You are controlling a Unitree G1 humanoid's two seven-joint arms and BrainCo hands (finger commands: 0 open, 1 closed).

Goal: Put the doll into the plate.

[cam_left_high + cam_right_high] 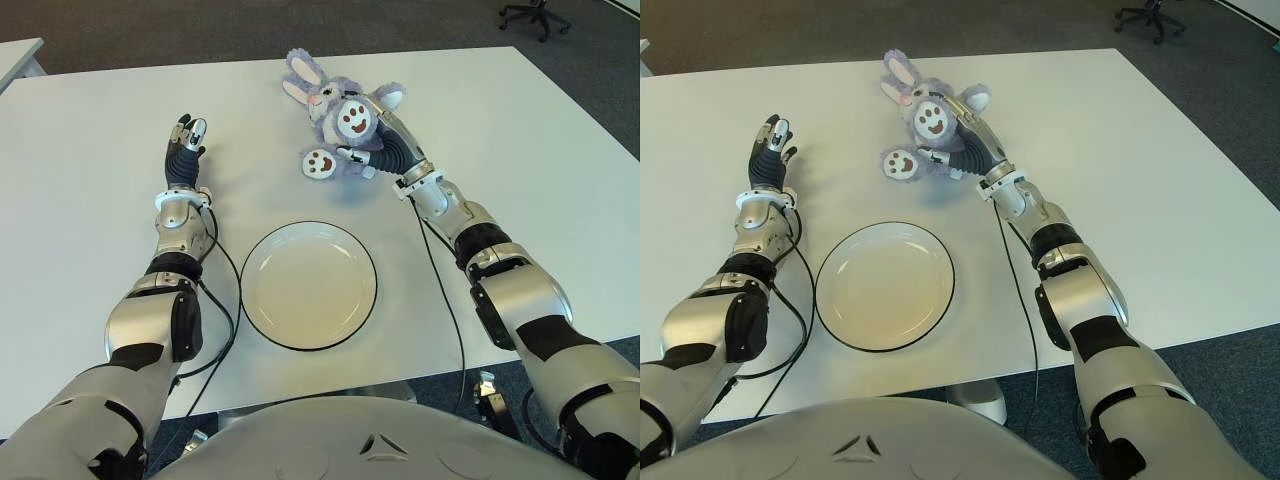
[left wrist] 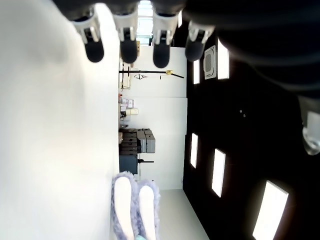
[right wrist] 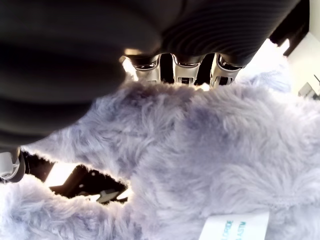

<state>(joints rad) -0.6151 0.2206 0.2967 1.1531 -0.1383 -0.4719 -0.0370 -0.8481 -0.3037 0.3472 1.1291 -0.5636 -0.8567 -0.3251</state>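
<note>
A purple plush rabbit doll [image 1: 335, 125] lies on the white table [image 1: 520, 140] near the middle of its far edge. Its ears point toward the far edge, and one round foot with a paw print faces up on the side nearer the robot. A paw print shows on its other foot too.

The right hand [image 1: 385, 140] reaches across the table to the doll from the right side. In the eye views the fingers [image 1: 958, 130] lie over the doll's body and the thumb sits by the lower foot. The right wrist view shows purple fur pressed up against the palm, with three fingers [image 3: 182, 70] stretched out behind the fur and a white sewn-in label [image 3: 235, 227] near the frame's edge. The hand is open against the doll, which is still on the table and not in the plate.

The white plate [image 1: 262, 318] with a thin dark rim sits near the middle of the table's near edge, well apart from the doll and nearer the robot. Nothing lies in it.

The left hand [image 1: 186, 140] shows toward the table's left side, to the left of the doll and beyond the plate. In the left wrist view its fingers [image 2: 128, 42] are stretched out straight, side by side, holding nothing, and the doll's two ears [image 2: 135, 207] show farther off.

An office chair [image 1: 533, 12] stands on the dark carpet [image 1: 150, 30] beyond the table's far right corner.
</note>
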